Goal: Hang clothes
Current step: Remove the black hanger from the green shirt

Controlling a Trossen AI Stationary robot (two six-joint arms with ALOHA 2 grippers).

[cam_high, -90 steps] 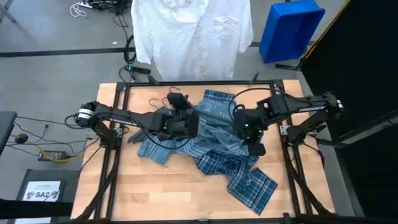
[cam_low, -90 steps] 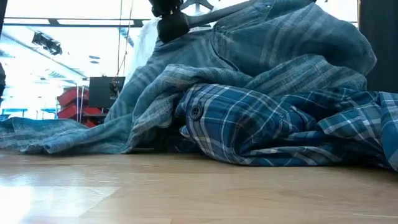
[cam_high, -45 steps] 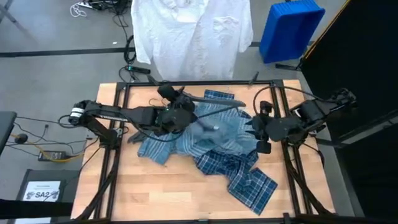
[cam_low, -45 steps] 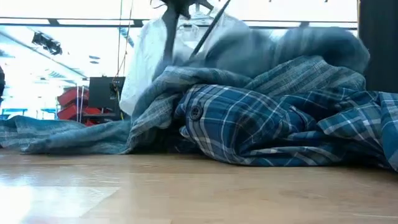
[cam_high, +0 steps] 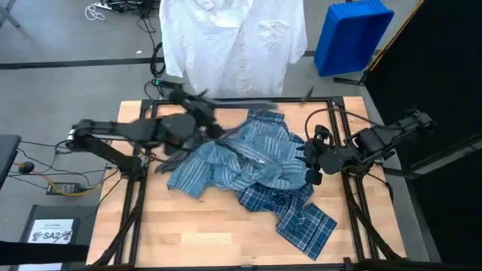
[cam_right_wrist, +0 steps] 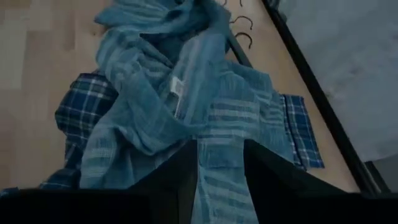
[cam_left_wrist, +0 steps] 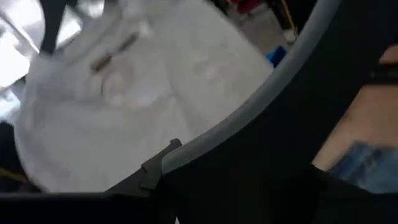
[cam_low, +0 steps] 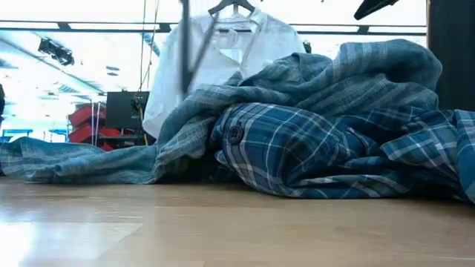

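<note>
With left claw (cam_high: pixel 197 105) swinging grey hanger (cam_left_wrist: pixel 249 109) near worktop's (cam_high: pixel 226 233) back edge, finger state cannot tell. Right claw (cam_high: pixel 312 162) spread, beside striped shirt (cam_high: pixel 248 154) heaped over plaid shirt (cam_high: pixel 297 218); white shirt (cam_high: pixel 233 45) already hung. Risk: hanger snags striped shirt's folds, drags heap.

Free: I see bare table (cam_high: pixel 218 229) along the near edge | Blocked: striped shirt (cam_high: pixel 241 154) heaped over plaid shirt (cam_high: pixel 301 218), filling mid-table | Far edge: white shirt (cam_high: pixel 230 45) hangs beyond; hangers (cam_right_wrist: pixel 239 37) lie beside the heap.
</note>
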